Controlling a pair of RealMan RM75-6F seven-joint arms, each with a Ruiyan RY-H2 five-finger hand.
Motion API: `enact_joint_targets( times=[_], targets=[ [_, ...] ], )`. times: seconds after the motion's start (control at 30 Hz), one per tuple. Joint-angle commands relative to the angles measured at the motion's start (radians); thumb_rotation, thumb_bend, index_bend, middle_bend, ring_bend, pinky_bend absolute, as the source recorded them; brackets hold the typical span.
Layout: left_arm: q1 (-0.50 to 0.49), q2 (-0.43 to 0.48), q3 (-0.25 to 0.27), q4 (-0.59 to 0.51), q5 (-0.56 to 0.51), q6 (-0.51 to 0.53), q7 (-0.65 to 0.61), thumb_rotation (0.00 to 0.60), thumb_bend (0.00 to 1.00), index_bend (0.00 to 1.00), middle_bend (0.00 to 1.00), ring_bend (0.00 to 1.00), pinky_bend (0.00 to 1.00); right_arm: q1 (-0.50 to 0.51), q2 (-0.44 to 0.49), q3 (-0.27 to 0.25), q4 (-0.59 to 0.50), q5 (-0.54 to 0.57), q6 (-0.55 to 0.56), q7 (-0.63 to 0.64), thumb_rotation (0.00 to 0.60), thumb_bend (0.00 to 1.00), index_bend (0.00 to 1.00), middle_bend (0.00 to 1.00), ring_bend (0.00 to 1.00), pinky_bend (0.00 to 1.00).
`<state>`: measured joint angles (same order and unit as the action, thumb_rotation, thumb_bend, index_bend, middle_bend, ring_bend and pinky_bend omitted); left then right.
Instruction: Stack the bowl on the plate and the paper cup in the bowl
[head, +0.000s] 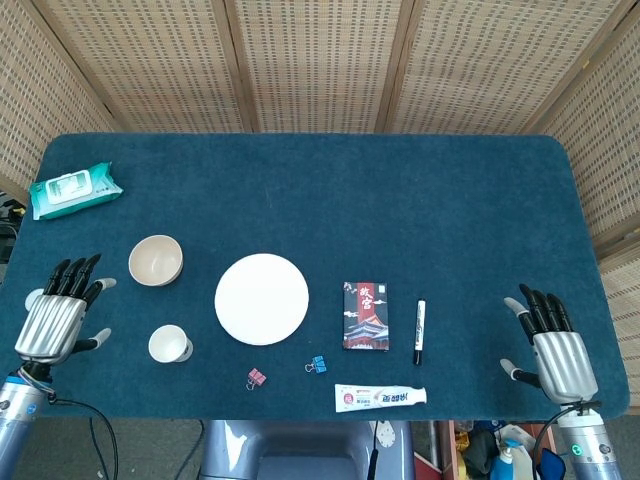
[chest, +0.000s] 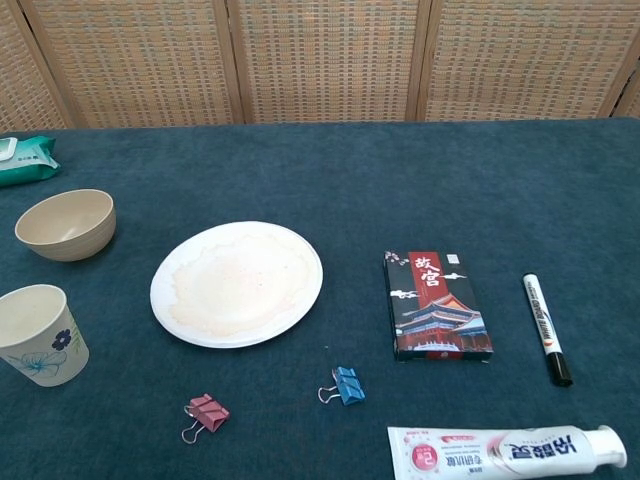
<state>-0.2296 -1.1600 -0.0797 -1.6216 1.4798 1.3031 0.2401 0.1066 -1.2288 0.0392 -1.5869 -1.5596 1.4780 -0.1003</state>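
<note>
1. Left hand (head: 55, 318) at the frame's lower left, fingers spread, empty.
2. Right hand (head: 553, 349) lower right, fingers apart, empty.
3. Beige bowl (head: 156, 260) upright left of the white plate (head: 262, 299); paper cup (head: 168, 344) below the bowl, all apart on the blue worktop (head: 330, 210).

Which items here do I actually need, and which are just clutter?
Needed: bowl, plate, paper cup.

Clutter: wipes, card box, marker, toothpaste, pink clip, blue clip.
</note>
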Motion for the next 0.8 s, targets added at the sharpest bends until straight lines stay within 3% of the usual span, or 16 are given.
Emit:
enact_joint_targets(
  times=[0.03,0.43,0.8],
  targets=[
    [-0.032,-0.015,-0.013,0.043,-0.025,-0.044,-0.011,0.600,0.23,0.31,0.00,0.00,0.00,0.000,0.000,0.000,0.000,0.001,-0.001,-0.001,0.600,0.13,0.12,0.00,0.00,0.00],
    [-0.141,-0.094,-0.065,0.218,-0.109,-0.170,-0.060,0.600,0.30,0.32,0.01,0.00,0.00,0.000,0.000,0.001,0.002,0.003,-0.002,0.002,0.600,0.13,0.12,0.00,0.00,0.00],
    [-0.205,-0.119,-0.071,0.280,-0.155,-0.258,-0.050,0.600,0.31,0.34,0.02,0.00,0.00,0.000,-0.001,0.003,-0.001,0.002,0.002,0.006,0.600,0.13,0.12,0.00,0.00,0.00]
  ],
)
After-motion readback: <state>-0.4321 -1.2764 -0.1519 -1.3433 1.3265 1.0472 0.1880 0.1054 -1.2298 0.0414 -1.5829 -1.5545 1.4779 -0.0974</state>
